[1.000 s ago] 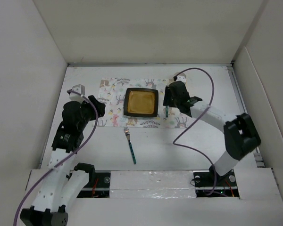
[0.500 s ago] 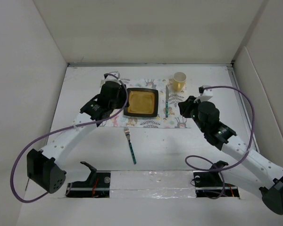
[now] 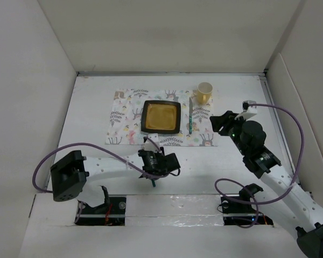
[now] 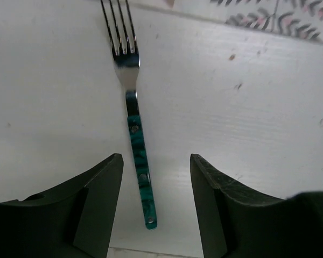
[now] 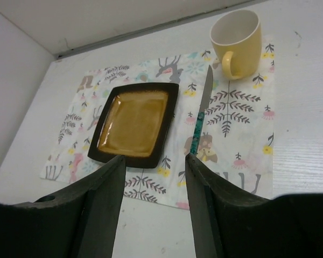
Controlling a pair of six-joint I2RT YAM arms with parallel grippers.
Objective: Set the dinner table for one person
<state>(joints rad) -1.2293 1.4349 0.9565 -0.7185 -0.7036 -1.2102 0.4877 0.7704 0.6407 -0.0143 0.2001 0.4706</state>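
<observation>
You have a big flat white worktop (image 3: pixel 91 107) with pale walls standing up around it, and it fills most of the top view. On the far half of it lies a cloth placemat with little animals and plants printed on it (image 3: pixel 124 115). A dark square plate with a shiny yellow-brown middle (image 3: pixel 161 117) sits on the placemat. Just to the right of the plate lies a knife with a silver blade and a blue-green handle (image 3: pixel 190 115), with its blade pointing to the far side. A yellow mug with a white inside (image 3: pixel 204 92) stands upright on the far right corner of the placemat, close to the tip of the knife. A silver fork with a blue-green handle (image 4: pixel 135 134) lies flat on the bare worktop, on the near side of the placemat, with its prongs pointing toward the placemat. Your left gripper (image 4: pixel 156 158) is over the fork and it is open. One dark finger (image 4: pixel 97 204) is on each side of the handle, and neither one touches it in the wrist view. From above, the left gripper hides most of the fork, and only the end of the handle peeks out. Your right gripper (image 5: pixel 153 161) is open too, with nothing between its fingers. It hangs by the right edge of the placemat and faces the plate, knife and mug.
</observation>
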